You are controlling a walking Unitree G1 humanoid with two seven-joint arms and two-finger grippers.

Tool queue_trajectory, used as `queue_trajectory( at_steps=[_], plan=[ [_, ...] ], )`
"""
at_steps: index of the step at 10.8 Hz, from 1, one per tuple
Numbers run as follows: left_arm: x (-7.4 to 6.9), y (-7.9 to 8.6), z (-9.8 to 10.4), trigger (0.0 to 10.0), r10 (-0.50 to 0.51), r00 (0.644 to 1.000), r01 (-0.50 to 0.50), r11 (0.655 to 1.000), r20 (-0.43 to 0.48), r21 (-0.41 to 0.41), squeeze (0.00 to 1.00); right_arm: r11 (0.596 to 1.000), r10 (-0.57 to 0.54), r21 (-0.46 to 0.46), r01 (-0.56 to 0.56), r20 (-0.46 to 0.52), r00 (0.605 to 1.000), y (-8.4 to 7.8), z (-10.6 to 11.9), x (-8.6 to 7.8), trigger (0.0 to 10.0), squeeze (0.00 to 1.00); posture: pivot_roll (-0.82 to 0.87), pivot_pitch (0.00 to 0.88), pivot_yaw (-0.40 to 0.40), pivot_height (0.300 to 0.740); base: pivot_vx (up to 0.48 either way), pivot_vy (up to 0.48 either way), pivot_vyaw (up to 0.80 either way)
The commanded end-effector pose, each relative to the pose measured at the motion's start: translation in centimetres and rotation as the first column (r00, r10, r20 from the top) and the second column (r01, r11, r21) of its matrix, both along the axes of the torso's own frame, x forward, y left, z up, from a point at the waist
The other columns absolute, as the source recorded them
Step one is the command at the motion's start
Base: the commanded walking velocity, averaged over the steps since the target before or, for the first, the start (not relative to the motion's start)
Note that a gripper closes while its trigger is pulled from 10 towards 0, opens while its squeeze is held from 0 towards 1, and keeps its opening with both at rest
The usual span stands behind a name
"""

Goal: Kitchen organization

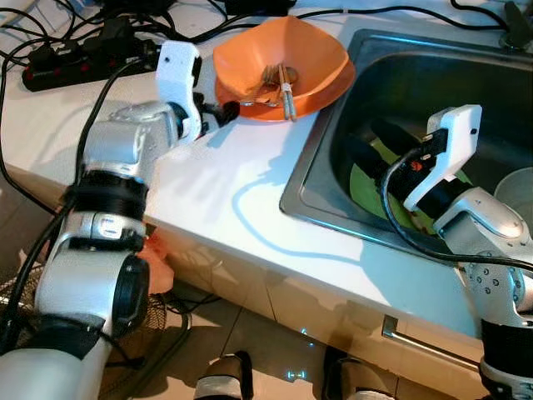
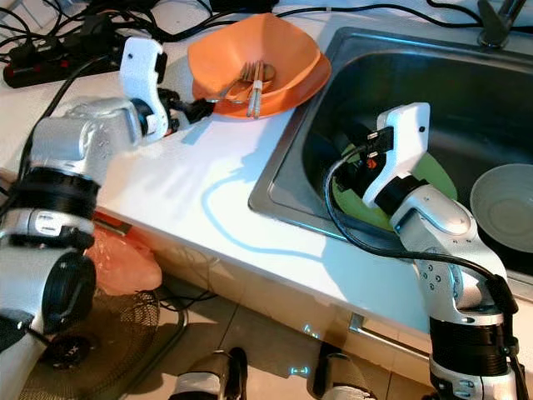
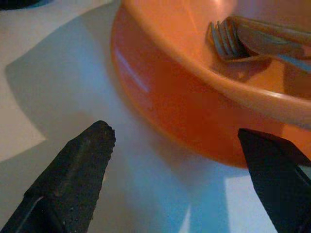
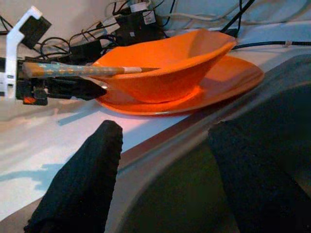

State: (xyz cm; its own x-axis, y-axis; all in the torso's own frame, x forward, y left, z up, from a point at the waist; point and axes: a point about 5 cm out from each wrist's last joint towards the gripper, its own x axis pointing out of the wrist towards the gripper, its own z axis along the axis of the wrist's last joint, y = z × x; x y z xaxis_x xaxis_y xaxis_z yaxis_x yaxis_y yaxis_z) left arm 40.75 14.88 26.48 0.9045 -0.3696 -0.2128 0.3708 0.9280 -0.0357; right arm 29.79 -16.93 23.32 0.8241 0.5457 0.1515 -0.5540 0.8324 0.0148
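An orange bowl [image 1: 279, 54] stands on an orange plate [image 1: 329, 93] on the white counter, just left of the sink. A fork [image 3: 228, 41] and a wooden-handled utensil [image 1: 286, 92] lie inside the bowl. My left gripper [image 1: 225, 111] is open at counter level, right beside the bowl's left side, its fingertips [image 3: 97, 141] apart from the bowl wall. My right gripper [image 1: 366, 143] is open, over the steel sink [image 1: 321, 146], above a green plate [image 2: 441, 179]. Nothing is between its fingers [image 4: 92, 165].
A pale bowl [image 2: 508, 204] sits in the sink at the right. A black power strip [image 1: 67, 67] and tangled cables lie on the counter's back left. The faucet base [image 2: 495, 21] is behind the sink. Below the counter are an orange bag [image 2: 125, 258] and a floor fan [image 2: 83, 333].
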Motion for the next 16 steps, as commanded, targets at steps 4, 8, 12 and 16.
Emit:
queue_trajectory(
  at_steps=[4,8,12,16],
  plan=[
    [0.8,-1.0,0.7,10.0,0.006,1.0,-0.005,0.999,0.024,-0.034,0.0,1.0,-0.003,-0.001,0.003,0.015,1.0,-0.1,0.6,-0.7,10.0,0.0,0.09,0.238,0.151,0.74,0.0,0.0,0.0],
    [1.5,-1.3,1.5,10.0,0.04,0.997,-0.037,0.998,0.058,-0.06,0.0,1.0,-0.007,0.002,0.007,0.011,1.0,0.0,0.6,-0.7,10.0,0.0,0.08,0.245,0.153,0.74,0.0,0.0,0.0],
    [1.7,-2.1,-0.4,10.0,0.041,0.999,-0.041,0.998,-0.001,-0.041,0.0,1.0,-0.013,0.003,0.013,0.01,1.0,0.0,0.6,-0.8,10.0,0.0,0.08,0.249,0.159,0.74,0.0,0.0,0.0],
    [1.4,-1.9,-3.6,10.0,0.059,0.994,-0.058,0.998,-0.086,0.016,0.0,1.0,-0.014,0.001,0.014,0.012,1.0,0.0,0.6,-0.9,10.0,0.0,0.07,0.252,0.162,0.74,0.0,0.0,0.0]
  ],
)
